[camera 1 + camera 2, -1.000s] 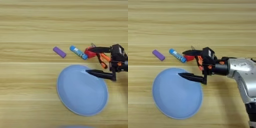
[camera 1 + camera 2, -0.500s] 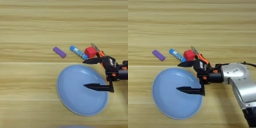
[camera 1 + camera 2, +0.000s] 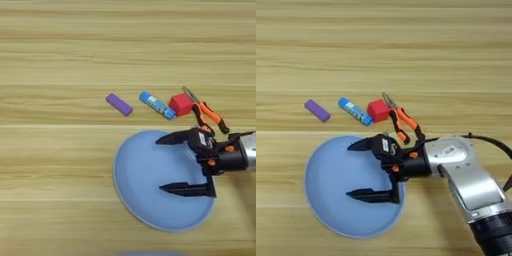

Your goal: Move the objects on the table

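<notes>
A large round light-blue plate (image 3: pixel 145 185) (image 3: pixel 331 175) lies on the wooden table (image 3: pixel 60 60) near its front. My right gripper (image 3: pixel 162 163) (image 3: pixel 351 170) hangs over the plate's middle, open wide, with nothing between its two black fingers. One fingertip (image 3: pixel 161 141) is over the plate's far rim, the other (image 3: pixel 165 188) over its near half. Behind the plate lie a flat purple block (image 3: pixel 119 104) (image 3: pixel 317 110) and a small blue tube with a white label (image 3: pixel 157 105) (image 3: pixel 355 110). Both lie apart from the gripper.
A red cube (image 3: pixel 180 104) (image 3: pixel 377 109) sits right of the tube, touching or almost touching its end. Orange-handled pliers (image 3: pixel 205 110) (image 3: pixel 402 120) lie beside the cube, close to my wrist. My silver forearm (image 3: pixel 471 185) comes in from the lower right.
My gripper has moved left and toward the table's front, from beside the cube and pliers to over the plate's middle, uncovering both. The objects have stayed put.
</notes>
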Robot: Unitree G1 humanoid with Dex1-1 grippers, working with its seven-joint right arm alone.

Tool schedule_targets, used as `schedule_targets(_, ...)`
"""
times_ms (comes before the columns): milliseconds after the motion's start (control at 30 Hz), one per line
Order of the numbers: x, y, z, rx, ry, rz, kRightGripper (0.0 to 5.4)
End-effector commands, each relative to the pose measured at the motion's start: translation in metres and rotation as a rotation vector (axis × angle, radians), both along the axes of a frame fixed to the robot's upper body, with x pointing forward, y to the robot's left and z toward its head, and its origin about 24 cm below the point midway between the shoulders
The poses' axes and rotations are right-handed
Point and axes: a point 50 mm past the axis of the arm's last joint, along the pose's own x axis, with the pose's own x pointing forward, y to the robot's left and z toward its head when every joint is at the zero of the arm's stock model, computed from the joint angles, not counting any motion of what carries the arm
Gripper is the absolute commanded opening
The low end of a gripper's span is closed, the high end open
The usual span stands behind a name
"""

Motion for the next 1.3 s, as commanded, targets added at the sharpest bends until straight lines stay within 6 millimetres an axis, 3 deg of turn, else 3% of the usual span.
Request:
schedule_targets(33, 0.012, 0.002, 0.018, -0.017, -0.124, 0.006, 5.38)
schedule_targets(467, 0.018, 0.013, -0.002, -0.058, -0.112, 0.016, 5.38)
schedule_targets(1300, 0.028, 0.038, -0.010, -0.048, -0.154, 0.029, 5.38)
